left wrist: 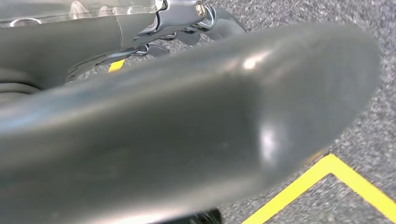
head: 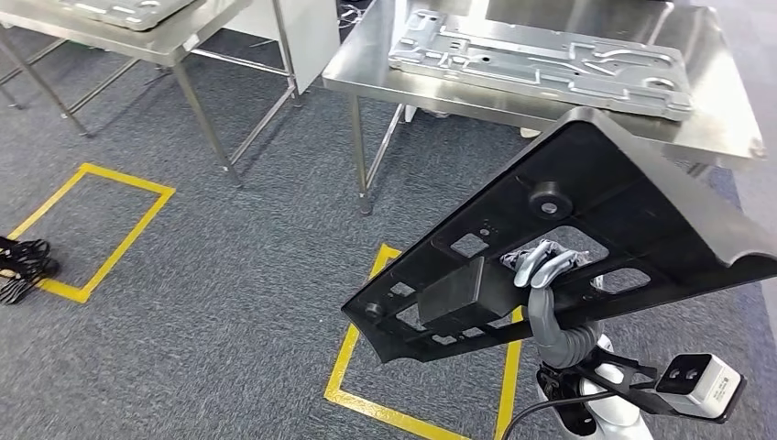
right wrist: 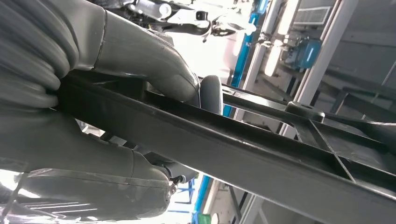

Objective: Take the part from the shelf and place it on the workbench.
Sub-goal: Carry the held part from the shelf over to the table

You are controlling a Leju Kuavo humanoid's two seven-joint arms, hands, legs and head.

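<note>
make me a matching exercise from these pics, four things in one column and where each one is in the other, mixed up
Things:
1. black part
2. silver metal panel
3. yellow tape outline
4. black cables

Places:
A. lying flat on the steel workbench
B. marked on the grey carpet
C. held up by the right hand
D. on the floor at the head view's left edge

Pairs: 1-C, 2-A, 3-B, 4-D
</note>
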